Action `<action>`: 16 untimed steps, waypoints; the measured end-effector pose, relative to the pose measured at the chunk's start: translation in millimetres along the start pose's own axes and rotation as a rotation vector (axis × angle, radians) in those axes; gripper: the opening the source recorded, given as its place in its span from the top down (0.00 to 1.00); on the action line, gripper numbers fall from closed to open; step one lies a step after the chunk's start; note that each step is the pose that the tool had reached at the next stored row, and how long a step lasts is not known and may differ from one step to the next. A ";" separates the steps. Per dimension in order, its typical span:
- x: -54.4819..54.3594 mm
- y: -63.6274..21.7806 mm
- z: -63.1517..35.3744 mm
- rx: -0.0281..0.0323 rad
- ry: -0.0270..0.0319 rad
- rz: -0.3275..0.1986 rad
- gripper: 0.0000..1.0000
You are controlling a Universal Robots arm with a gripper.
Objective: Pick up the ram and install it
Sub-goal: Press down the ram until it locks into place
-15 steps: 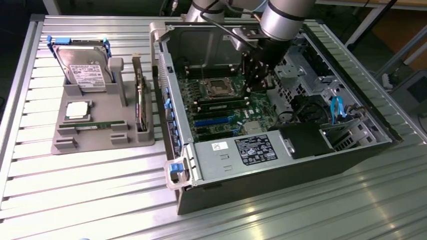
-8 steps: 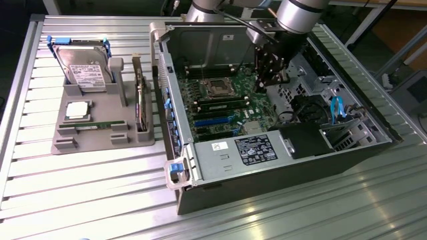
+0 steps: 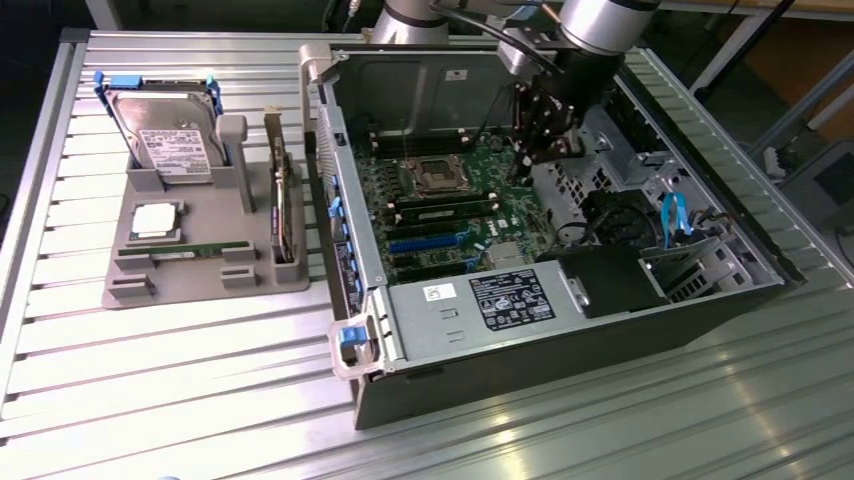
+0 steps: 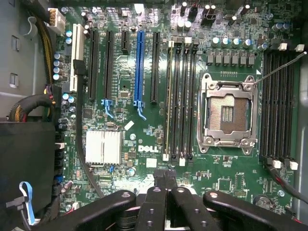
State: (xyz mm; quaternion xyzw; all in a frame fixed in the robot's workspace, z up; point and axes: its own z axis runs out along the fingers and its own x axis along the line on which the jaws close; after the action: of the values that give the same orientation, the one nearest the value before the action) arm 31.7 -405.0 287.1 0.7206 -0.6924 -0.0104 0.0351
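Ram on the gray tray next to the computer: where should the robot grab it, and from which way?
Best taken by the middle of its long upper edge, coming straight down from above. The ram is a thin, narrow stick that seems to rest on edge in a holder on the gray tray. The holder's blocks sit at both of its ends, so pinching across the two flat faces at mid-length looks safest.

Silver-grey arm tubes [image 3: 601, 20], black claw [image 3: 545, 125] with bolted linkage bars
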 end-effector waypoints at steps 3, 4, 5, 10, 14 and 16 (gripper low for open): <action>0.0 0.1 0.0 -0.0023 -0.0042 0.065 0.91; 0.0 0.1 0.0 -0.0026 -0.0048 0.075 0.91; 0.0 0.1 0.0 -0.0028 -0.0053 0.084 0.91; 0.0 0.1 0.1 -0.0042 -0.0079 0.123 0.91; 0.0 0.1 0.1 -0.0071 -0.0135 0.210 0.91; 0.0 0.1 0.1 -0.0078 -0.0147 0.230 0.91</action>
State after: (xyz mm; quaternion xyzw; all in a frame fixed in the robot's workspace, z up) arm 31.6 -404.9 287.0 0.6361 -0.7708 -0.0142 0.0337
